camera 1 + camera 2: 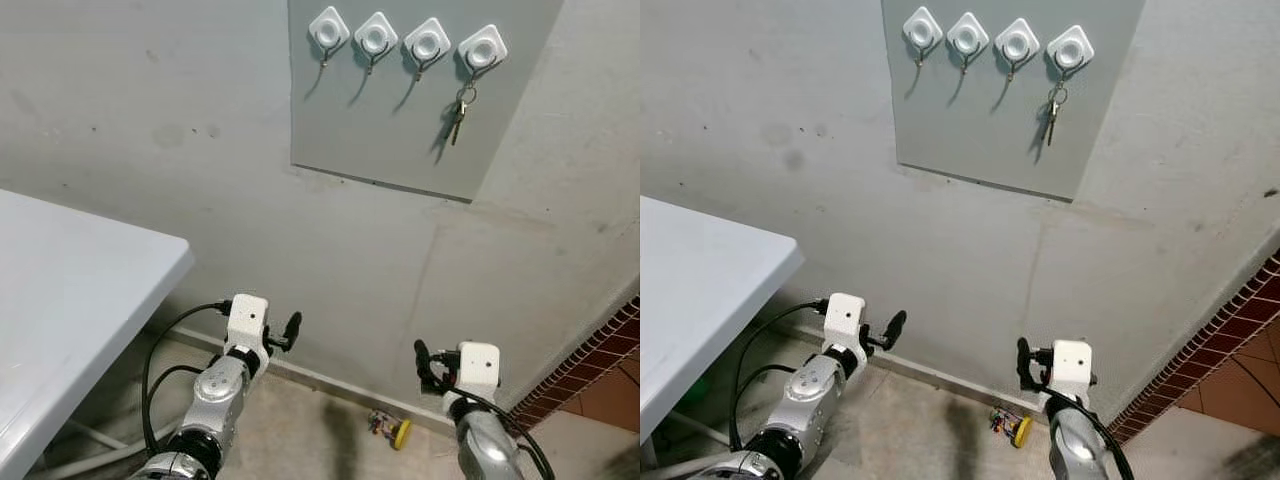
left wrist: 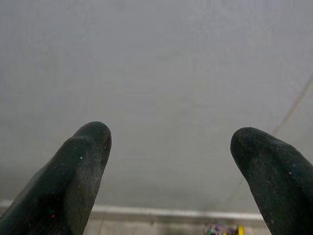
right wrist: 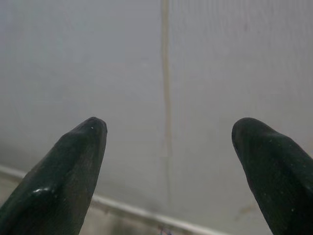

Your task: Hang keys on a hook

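A bunch of keys (image 1: 457,115) hangs by its ring from the rightmost of several white hooks (image 1: 482,50) on a grey wall board (image 1: 400,120). The other hooks carry nothing. Far below the board, my left gripper (image 1: 290,328) and right gripper (image 1: 422,362) are held low in front of the wall. In the wrist views the left gripper (image 2: 168,156) and the right gripper (image 3: 168,152) each stand open, facing bare grey wall with nothing between the fingers.
A white table (image 1: 60,300) juts in at the left. On the floor by the skirting lies a small yellow-wheeled toy (image 1: 392,430). A brick wall (image 1: 590,370) runs along the right.
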You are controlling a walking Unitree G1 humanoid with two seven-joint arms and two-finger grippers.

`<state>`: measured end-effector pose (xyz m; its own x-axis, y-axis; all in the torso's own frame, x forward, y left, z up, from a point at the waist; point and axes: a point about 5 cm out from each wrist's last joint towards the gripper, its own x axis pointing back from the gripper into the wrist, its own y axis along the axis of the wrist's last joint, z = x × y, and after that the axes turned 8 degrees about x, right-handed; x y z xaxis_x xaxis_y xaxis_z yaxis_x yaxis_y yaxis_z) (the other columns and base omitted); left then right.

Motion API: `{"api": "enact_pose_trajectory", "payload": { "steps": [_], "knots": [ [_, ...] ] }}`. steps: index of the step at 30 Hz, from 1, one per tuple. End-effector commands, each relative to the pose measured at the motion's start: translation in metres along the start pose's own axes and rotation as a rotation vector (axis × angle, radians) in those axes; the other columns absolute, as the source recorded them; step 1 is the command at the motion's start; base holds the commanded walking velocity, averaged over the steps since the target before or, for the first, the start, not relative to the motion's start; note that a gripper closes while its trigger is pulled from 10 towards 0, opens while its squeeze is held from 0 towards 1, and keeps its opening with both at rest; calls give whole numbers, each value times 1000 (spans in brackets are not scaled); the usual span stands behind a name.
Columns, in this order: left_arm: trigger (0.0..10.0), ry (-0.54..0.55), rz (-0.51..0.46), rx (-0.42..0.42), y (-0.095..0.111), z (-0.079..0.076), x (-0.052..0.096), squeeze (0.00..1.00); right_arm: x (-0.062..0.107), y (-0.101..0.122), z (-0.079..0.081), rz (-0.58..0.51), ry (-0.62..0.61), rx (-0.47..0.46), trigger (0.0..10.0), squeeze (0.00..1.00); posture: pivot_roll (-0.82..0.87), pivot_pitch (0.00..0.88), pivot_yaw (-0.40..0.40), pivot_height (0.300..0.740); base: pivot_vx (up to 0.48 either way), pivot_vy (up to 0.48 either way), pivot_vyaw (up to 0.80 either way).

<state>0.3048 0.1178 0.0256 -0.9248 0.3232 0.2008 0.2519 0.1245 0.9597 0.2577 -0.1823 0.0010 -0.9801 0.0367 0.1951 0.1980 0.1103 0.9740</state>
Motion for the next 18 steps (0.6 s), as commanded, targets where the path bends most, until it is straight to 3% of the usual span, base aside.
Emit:
{"api": "enact_pose_trajectory", "payload": {
  "steps": [1,3,6,18],
  "knots": [
    [10000,-6,-51,26,10,0,-4,0,-1,8,3,-53,9,3,10000,0,-69,0,0,711,0,0,0],
    [10000,-20,-129,55,22,-2,-5,0,1,21,4,-125,21,3,10000,0,-70,1,0,711,0,0,0],
    [10000,-11,-162,88,28,-1,-5,0,3,28,5,-158,26,13,10000,0,-75,2,-2,711,0,0,0],
    [10000,3,-296,27,62,6,-5,0,1,57,0,-250,2,29,10000,0,-61,0,-7,711,0,0,0]
  ]
}}
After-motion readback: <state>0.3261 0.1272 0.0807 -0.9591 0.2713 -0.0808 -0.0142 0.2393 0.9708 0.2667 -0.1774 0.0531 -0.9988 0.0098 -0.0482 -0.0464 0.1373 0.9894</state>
